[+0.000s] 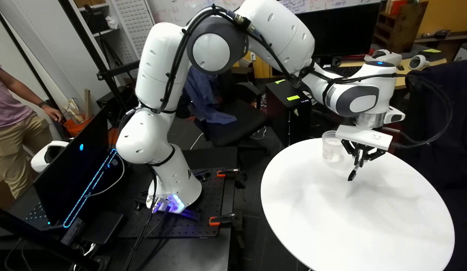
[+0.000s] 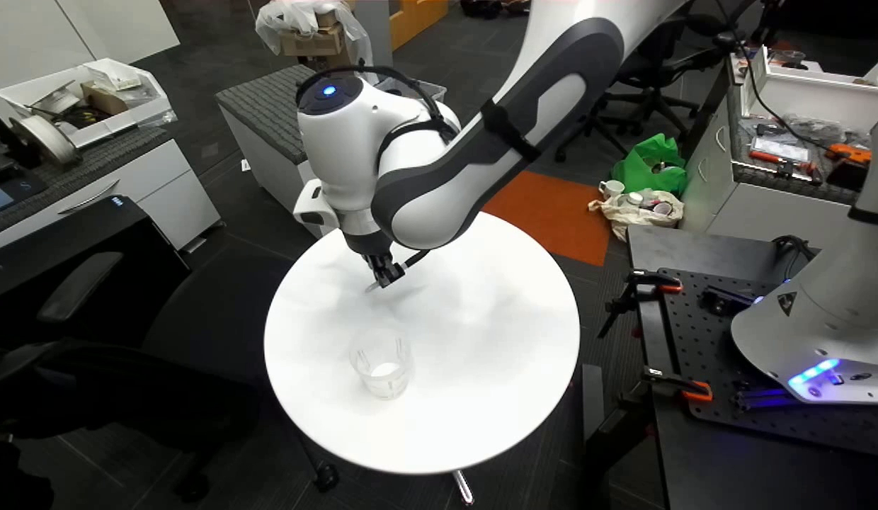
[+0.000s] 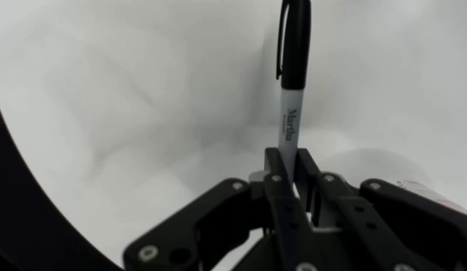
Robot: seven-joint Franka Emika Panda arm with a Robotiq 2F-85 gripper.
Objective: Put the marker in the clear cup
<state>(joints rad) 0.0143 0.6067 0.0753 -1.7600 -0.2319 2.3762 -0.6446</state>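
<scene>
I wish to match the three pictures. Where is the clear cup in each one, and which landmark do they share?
In an exterior view: clear cup right of centre, left of the gripper.
In an exterior view: clear cup below and left of centre.
Wrist view: clear cup lower right, partly hidden behind the gripper.
Shared landmark: the white round table.

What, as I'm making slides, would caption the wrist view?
Gripper holding a capped marker over the white table, clear cup partly hidden.
</scene>
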